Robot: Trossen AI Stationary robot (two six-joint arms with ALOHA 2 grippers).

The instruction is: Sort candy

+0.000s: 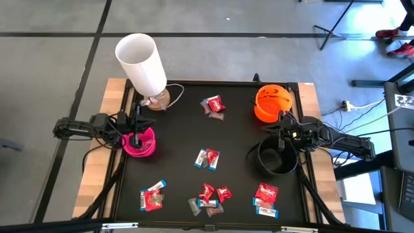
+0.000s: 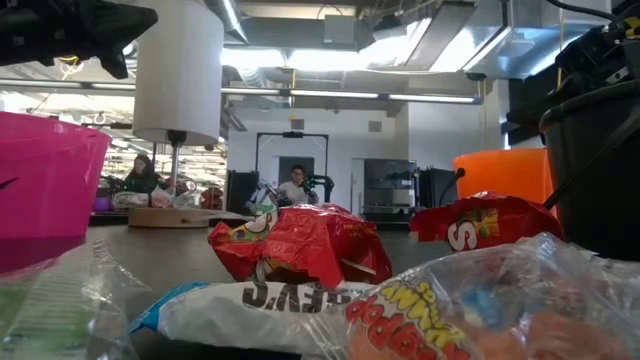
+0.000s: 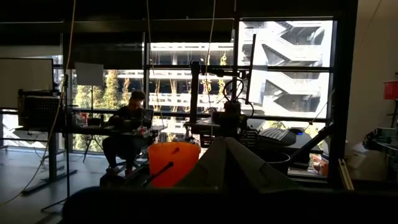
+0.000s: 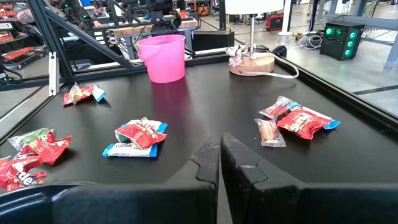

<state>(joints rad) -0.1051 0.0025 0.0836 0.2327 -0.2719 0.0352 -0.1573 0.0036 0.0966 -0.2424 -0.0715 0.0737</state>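
The left claw [image 1: 136, 139] hung over the pink bowl [image 1: 141, 144], its fingers pressed together and holding nothing. The right claw [image 1: 283, 131] sat over the far rim of the black bowl [image 1: 277, 160], with the orange bowl [image 1: 272, 103] just beside it; its fingers [image 4: 205, 163] met tip to tip in the right wrist view, also empty.

Out from both claws, the candy [image 1: 208, 158] lay scattered on the black table [image 1: 181, 129], none of it touching a claw. One clump rested between the two claws near the table's middle, another [image 1: 213, 105] farther off toward the lamp [image 1: 143, 65], and three more lay along the table edge away from the lamp: one [image 1: 152, 196] on the left claw's side, one [image 1: 210, 198] central, one [image 1: 266, 197] on the right claw's side. Whether any piece already lay in a bowl could not be told.

By my judgement the step in hand was a pause at the bowls, between picks. The next move would call for one claw to spread its fingers, travel to a clump, and drop onto a single wrapper.

The wrappers lay flat, pointing every which way. In the right wrist view, the middle clump's blue-and-white bar [image 4: 131, 150] ran crosswise to the right claw's fingers, so a grip across its short side looked fair.
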